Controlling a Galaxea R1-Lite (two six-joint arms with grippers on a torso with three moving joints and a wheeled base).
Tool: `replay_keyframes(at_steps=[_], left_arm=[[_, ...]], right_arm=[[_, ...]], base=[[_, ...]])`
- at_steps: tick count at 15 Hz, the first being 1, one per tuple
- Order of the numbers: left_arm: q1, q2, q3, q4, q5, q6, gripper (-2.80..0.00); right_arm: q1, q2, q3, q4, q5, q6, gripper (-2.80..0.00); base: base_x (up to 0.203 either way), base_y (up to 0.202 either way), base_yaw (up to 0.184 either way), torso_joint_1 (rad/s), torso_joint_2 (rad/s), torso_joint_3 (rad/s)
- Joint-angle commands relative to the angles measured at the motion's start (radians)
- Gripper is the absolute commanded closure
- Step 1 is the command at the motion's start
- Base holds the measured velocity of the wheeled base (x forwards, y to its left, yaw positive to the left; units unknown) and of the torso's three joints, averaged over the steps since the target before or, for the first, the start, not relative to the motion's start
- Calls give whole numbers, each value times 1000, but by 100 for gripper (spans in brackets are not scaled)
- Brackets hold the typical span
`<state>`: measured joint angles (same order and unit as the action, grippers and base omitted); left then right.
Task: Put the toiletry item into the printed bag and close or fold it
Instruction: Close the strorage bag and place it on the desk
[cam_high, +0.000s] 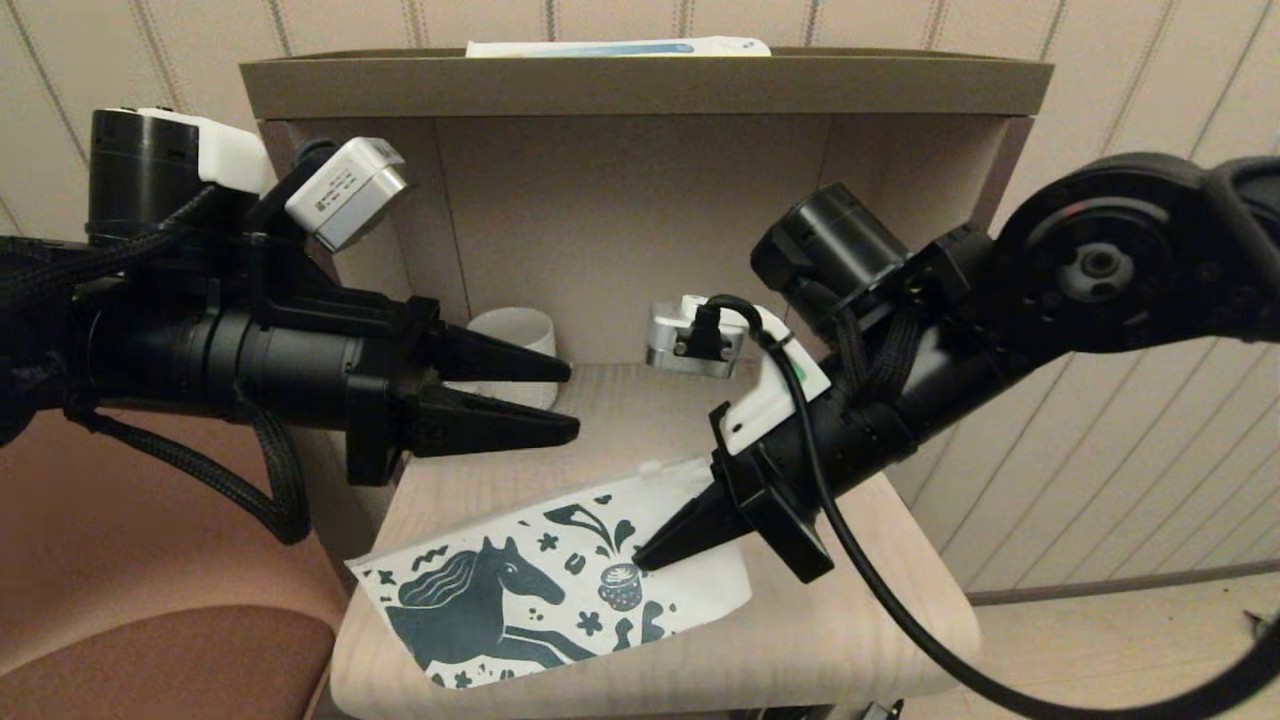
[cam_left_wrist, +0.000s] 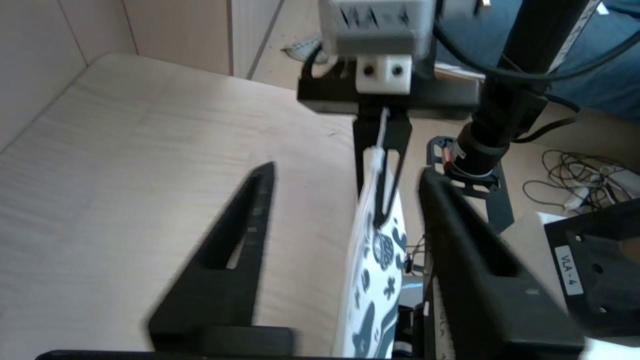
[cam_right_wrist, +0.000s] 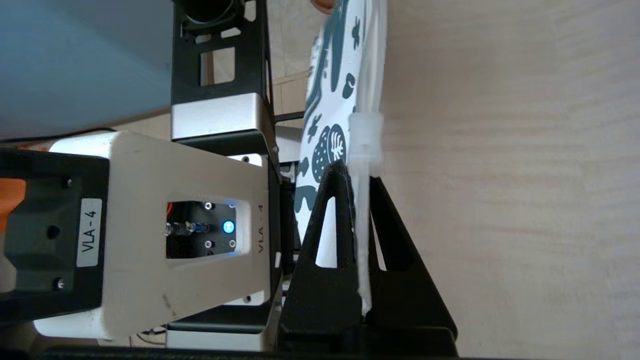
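1. The printed bag (cam_high: 540, 600), a flat white pouch with a dark teal horse, cup, stars and leaves, is held up on edge over the pale wood-grain table (cam_high: 880, 620) with its horse end near the front-left edge and its top edge lifted toward the middle.
2. The right gripper (cam_high: 640, 560) has its black tapered fingers closed on that raised top edge; in the head view the fingertips sit just beside the printed cup.
3. The right wrist view shows what the head view cannot: the white zip strip of the bag (cam_right_wrist: 365, 200) runs between the two closed fingers (cam_right_wrist: 320, 235), with a small white slider (cam_right_wrist: 366, 137) on the strip just beyond the fingertips.
4. The left wrist view sees the same grip from the opposite side: the bag (cam_left_wrist: 370, 270) hangs edge-on, thin and nearly upright, pinched by the right gripper (cam_left_wrist: 382, 220) from above.
5. The left gripper (cam_high: 572, 400) hovers above the table behind the bag, pointing across toward the right arm, its fingers apart and holding nothing. In its own wrist view the two black fingers (cam_left_wrist: 235, 240) stand on either side of the bag's edge without touching it.
6. The small white squeeze tube shows in none of the three views.
7. Only the head view shows the surroundings: a cream mug (cam_high: 520, 335) at the back of the table, partly behind the left fingers, and a long white-and-blue box (cam_high: 620, 46) lying on the brown top shelf (cam_high: 640, 85).
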<state>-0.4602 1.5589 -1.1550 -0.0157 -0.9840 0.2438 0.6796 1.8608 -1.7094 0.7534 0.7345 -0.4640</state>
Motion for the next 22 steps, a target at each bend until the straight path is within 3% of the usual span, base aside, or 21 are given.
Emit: replay_keyframes(at_steps=[1, 11, 15, 18, 22], left_arm=[[0, 21, -3, -1, -6, 2, -280], [-3, 96, -18, -1, -7, -5, -280], [-12, 92, -20, 0, -7, -11, -280], [-35, 87, -31, -4, -3, -72, -280], [-37, 75, -28, -4, -7, -72, -280]], right_arm=[[2, -21, 7, 4, 5, 0, 0], [2, -56, 42, -7, 45, 54, 0], [2, -57, 152, -172, 118, 69, 0], [7, -55, 225, -317, 144, 94, 0], [6, -55, 252, -333, 152, 94, 0]], base=[[0, 0, 0, 0, 0, 0], [0, 0, 0, 0, 0, 0], [0, 0, 0, 0, 0, 0], [0, 0, 0, 0, 0, 0], [0, 0, 0, 0, 0, 0]])
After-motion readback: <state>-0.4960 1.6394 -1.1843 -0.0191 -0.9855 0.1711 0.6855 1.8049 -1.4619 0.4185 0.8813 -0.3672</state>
